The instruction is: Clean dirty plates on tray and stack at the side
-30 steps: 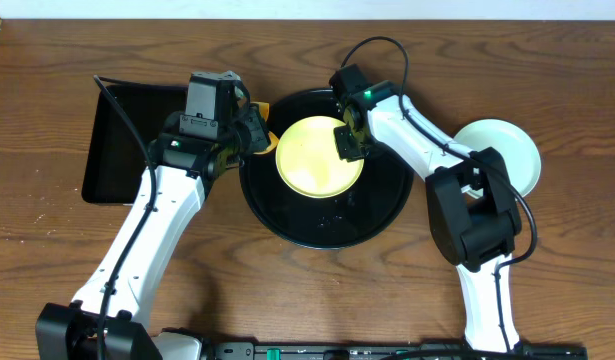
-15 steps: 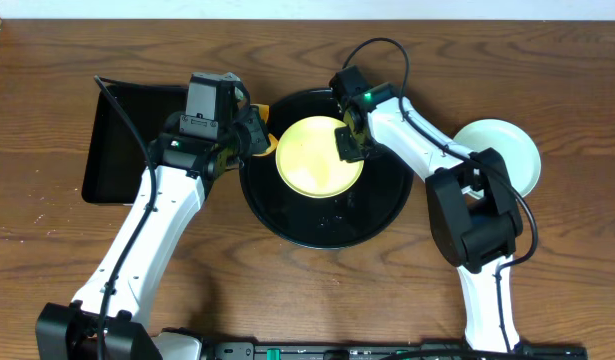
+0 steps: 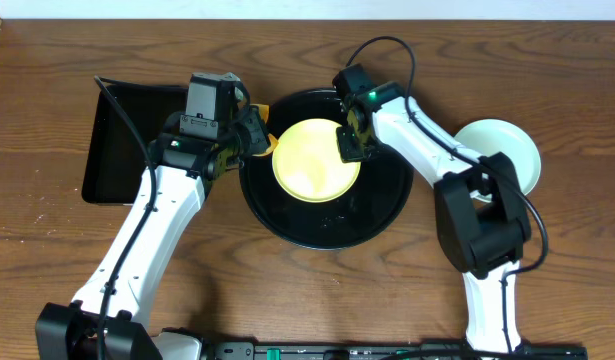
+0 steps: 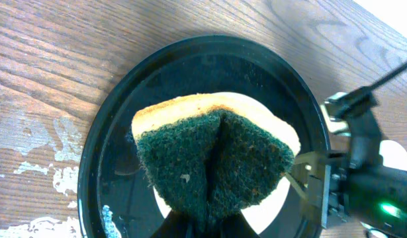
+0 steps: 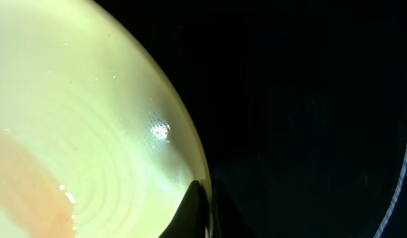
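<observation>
Overhead, the wooden table carried the round black tray at its centre; the rectangular black tray lay to its left, apart from it; the pale yellow plate sat inside the round tray, toward its far-left part, with an orange smear on its surface; a mint plate rested on the table right of the round tray, clear of its rim; the sponge, green scouring face below and yellow foam above, was clamped and folded in the closed left gripper, held over the round tray's left edge; the right gripper was pinched tight on the yellow plate's right rim.
</observation>
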Controlling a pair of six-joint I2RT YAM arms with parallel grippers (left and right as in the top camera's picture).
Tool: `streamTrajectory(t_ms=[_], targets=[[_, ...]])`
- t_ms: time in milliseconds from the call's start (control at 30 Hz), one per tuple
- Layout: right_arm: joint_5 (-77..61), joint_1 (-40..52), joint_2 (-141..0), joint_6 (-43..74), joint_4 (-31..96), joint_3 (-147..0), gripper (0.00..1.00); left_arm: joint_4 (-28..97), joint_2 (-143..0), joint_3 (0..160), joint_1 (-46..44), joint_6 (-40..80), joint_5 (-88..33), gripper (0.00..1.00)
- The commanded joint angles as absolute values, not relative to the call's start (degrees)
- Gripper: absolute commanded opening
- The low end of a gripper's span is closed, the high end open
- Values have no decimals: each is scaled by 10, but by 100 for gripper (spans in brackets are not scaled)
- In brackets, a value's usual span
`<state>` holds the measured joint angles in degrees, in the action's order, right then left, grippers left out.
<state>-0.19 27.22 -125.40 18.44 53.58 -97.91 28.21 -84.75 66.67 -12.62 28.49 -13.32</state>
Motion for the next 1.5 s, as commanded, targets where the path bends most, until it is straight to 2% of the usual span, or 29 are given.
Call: streamTrajectory(t_ms=[0,33,100,133,200,233,367,400,433,500,567,867,1133,1233,1267,1333,1367,1467], targets=[[-20,264,-1212,184,543,-976,1,283,-852,674,-124,282,-128,7],[-20,262,-1211,184,545,-976,3,283,-852,674,-124,282,-128,8],[-20,259,-1212,184,549,-976,24,283,-852,674,-124,282,-128,8],[-20,259,-1213,184,550,-976,26,283,-852,674,-124,282,-128,8],[-20,259,-1214,184,551,-976,13,283,-852,674,-124,282,-128,7],[-20,259,-1214,184,551,-976,1,283,-852,674,-124,282,-128,8],[-20,259,-1215,184,547,-976,1,283,-852,674,-124,282,-128,8],[-20,259,-1215,184,546,-976,5,283,-852,674,-124,282,-128,8],[-19,259,-1215,184,545,-976,17,283,-852,674,-124,282,-128,8],[-15,259,-1220,183,539,-976,31,283,-852,674,-124,282,-128,8],[-15,259,-1227,175,530,-974,36,283,-852,674,-124,282,-128,8],[-16,263,-1280,159,471,-974,40,283,-852,674,-124,282,-128,8],[-17,267,-1310,163,488,-974,41,283,-852,674,-124,282,-128,8],[-27,270,-1315,163,507,-974,39,283,-852,674,-124,282,-128,8],[-33,272,-1316,163,512,-974,33,283,-852,674,-124,282,-128,8],[-41,273,-1318,165,520,-974,6,282,-852,674,-124,282,-128,8],[-42,274,-1318,170,523,-974,1,282,-852,674,-124,282,-128,8],[-42,274,-1318,174,525,-974,1,283,-852,674,-124,282,-127,8]])
